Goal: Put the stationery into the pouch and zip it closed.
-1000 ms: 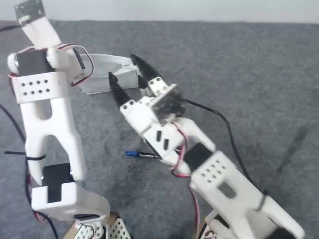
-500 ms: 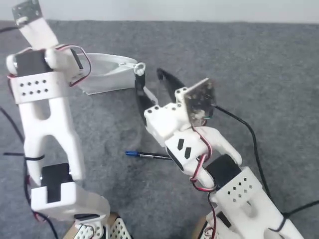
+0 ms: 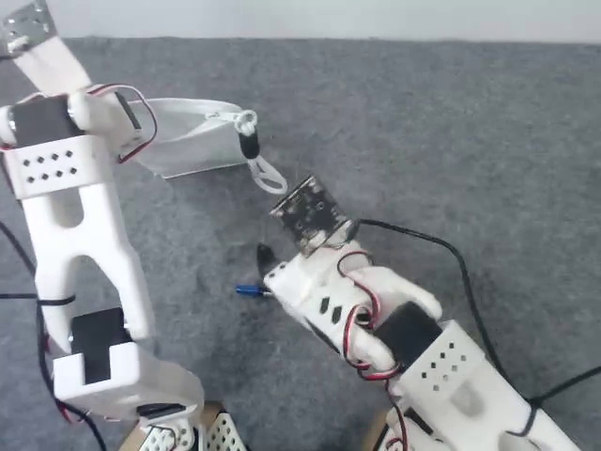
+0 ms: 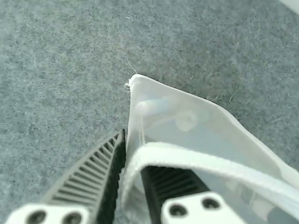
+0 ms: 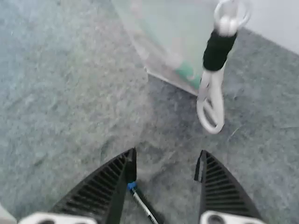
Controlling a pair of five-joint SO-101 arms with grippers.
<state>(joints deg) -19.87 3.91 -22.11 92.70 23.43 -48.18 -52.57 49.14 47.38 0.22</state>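
The translucent white pouch [image 3: 188,141] lies at the far left of the grey carpet, and its black zipper pull [image 3: 249,146] with a white loop [image 3: 268,177] trails toward the middle. My left gripper [image 4: 133,154] is shut on the pouch's rim [image 4: 187,158], one finger inside and one outside. A pen with a blue end [image 3: 246,290] lies on the carpet in front of the pouch. My right gripper [image 5: 166,158] is open, well above the pen [image 5: 140,200], whose blue end sits beside one finger [image 5: 112,182]. The pouch [image 5: 168,37] and the pull [image 5: 218,49] are farther ahead.
Grey carpet [image 3: 451,122] covers the whole table, with open room to the right. A black cable [image 3: 460,272] runs along the right arm. The left arm's white column [image 3: 84,244] stands between the pouch and the front edge.
My right gripper pulled back from the pouch's mouth toward the front and dropped down over the pen. The pouch shifted slightly left, and its zipper pull now lies free.
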